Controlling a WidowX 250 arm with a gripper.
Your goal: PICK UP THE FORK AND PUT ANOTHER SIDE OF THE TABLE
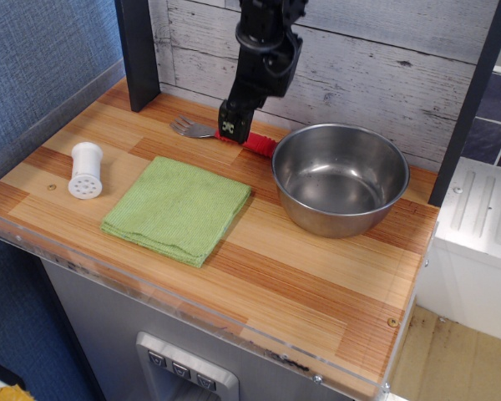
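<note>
While the black robot gripper (233, 125) hangs over it, the small silver fork with a ribbed red plastic handle (225, 136) lies flat on the striped wooden table (317, 276).
Fork position: back edge, between the green folded cloth (178, 208) and the wall, left of the round steel bowl (341, 178). Jaw opening cannot be told, but the jaws hold nothing.

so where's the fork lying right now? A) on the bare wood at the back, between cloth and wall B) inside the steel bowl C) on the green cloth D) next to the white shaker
A: the fork lies on the table planks near the back wall, beyond the green cloth and left of the steel bowl, with the gripper over its handle end.
</note>
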